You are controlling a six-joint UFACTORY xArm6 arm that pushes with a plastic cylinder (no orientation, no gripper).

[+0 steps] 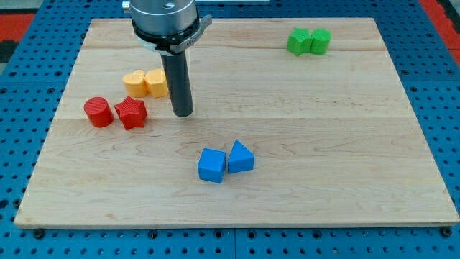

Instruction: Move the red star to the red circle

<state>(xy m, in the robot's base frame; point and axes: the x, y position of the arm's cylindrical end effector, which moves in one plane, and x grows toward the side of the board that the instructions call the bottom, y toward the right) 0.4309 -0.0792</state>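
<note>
on my pale wooden board (323,144) over blue pegboard (21,108), my tip (183,113) sits right of the touching red star (131,112) and red circle (98,112); no jaws here.

Desk (345,144), left edge: red circle (98,113) touching red star (131,113); yellow pair (145,83) behind; my tip (183,114) right of star. Green pair (309,41) at far right corner; blue pair (226,162) near front edge.

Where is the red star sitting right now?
The red star sits at the board's left side in the camera view, right beside the red circle, below the two yellow blocks, with my tip to its right.
</note>
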